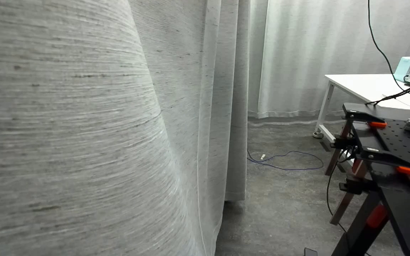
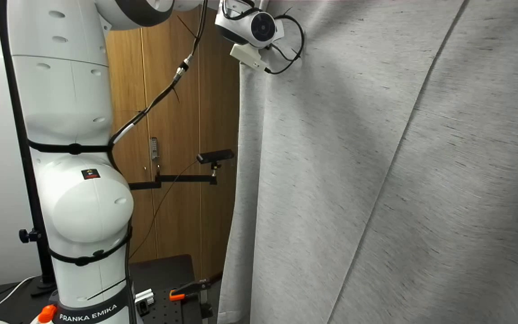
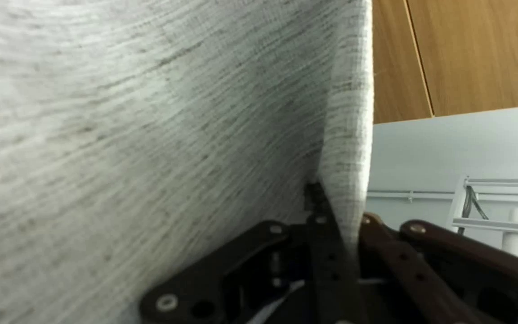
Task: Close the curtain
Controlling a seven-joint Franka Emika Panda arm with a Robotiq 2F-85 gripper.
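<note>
The light grey-beige curtain (image 1: 176, 106) hangs in deep vertical folds and fills the left half of an exterior view. It covers the right half in another exterior view (image 2: 331, 180), with its free edge beside the robot arm. In the wrist view the curtain (image 3: 151, 135) fills the left side, and its edge runs down between the dark fingers. My gripper (image 3: 336, 202) is closed around that edge. The right fingertip is hidden behind the fabric. In an exterior view the wrist (image 2: 250, 36) is high against the curtain, and the fingers are hidden there.
A black table (image 1: 397, 199) with orange-tipped clamps (image 1: 409, 171) stands right of the curtain. A white table (image 1: 368, 87) is behind it. A blue cable (image 1: 290, 169) lies on the floor. A camera on a black bar (image 2: 215, 156) stands near the curtain edge, before wooden cabinets (image 2: 169, 112).
</note>
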